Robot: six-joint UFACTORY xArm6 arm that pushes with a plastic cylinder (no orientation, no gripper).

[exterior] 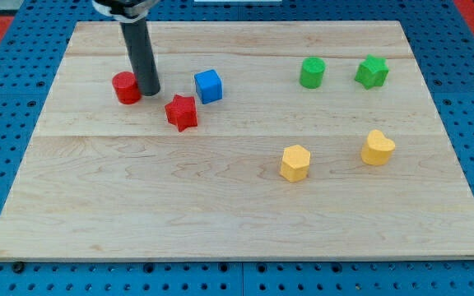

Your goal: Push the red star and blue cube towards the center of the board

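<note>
My tip (pixel 150 90) sits right beside the red cylinder (pixel 126 87), holding nothing (it's a bare rod, no fingers to open). The red star (pixel 182 112) is just down-right of it, with the blue cube (pixel 208 85) near the star, both upper-left on the board (pixel 179 197).

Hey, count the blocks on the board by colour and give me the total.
Red: 2, cylinder and star
Blue: 1, cube
Green: 2, cylinder and star
Yellow: 2, hexagon and heart
Total: 7
</note>
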